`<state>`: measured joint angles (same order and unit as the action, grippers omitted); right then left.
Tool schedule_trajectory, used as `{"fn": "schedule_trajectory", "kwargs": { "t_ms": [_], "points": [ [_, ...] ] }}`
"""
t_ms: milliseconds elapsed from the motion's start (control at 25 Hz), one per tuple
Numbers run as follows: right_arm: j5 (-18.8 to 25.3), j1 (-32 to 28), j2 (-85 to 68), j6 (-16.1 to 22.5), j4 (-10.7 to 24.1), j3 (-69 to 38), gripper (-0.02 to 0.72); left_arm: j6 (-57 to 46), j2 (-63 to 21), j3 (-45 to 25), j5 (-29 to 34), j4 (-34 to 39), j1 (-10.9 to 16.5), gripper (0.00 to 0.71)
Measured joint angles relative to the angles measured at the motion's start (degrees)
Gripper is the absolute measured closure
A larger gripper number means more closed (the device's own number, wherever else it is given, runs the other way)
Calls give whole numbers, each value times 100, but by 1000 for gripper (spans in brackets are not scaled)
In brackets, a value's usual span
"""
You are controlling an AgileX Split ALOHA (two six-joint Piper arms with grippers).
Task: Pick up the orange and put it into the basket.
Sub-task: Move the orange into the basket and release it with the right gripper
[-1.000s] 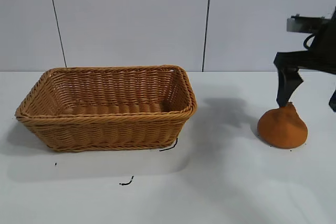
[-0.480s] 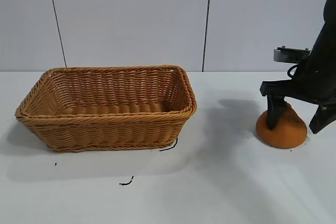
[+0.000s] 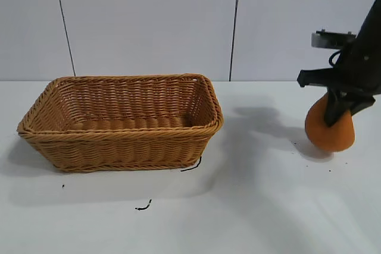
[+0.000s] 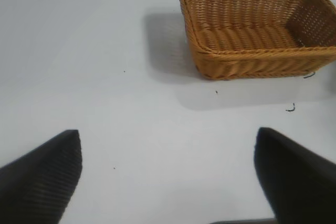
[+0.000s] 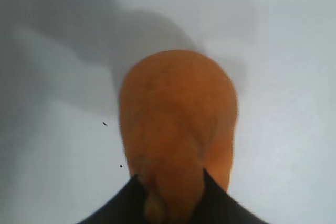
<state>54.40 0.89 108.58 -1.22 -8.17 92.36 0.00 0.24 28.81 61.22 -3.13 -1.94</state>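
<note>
Orange (image 3: 329,132) now lifted off tabletop (image 3: 250,206) near right edge.
Pinched at its top by right gripper (image 3: 339,109); next, across to basket (image 3: 122,122). Left gripper (image 4: 168,174) idle, spread wide, holding nothing.

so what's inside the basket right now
Only its own woven floor and walls show inside the basket; the near wall hides the front strip of floor. The orange is off to its right, lifted in the right gripper. The left gripper is parked open.

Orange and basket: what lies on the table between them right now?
In the exterior view, only bare white table and shadow separate the orange, gripped by the right hand, from the basket. A small dark scrap lies at the basket's corner.
</note>
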Motion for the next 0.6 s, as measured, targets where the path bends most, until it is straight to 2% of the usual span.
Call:
{"fn": "schedule_trajectory", "kwargs": {
  "t_ms": [120, 280, 600],
  "points": [
    [170, 141, 0, 0, 25, 465, 672, 0, 0, 0, 0, 0, 0, 71],
    [156, 601, 0, 28, 25, 809, 672, 0, 0, 0, 0, 0, 0, 71],
    [-241, 1909, 141, 122, 15, 870, 673, 0, 0, 0, 0, 0, 0, 71]
  ]
}}
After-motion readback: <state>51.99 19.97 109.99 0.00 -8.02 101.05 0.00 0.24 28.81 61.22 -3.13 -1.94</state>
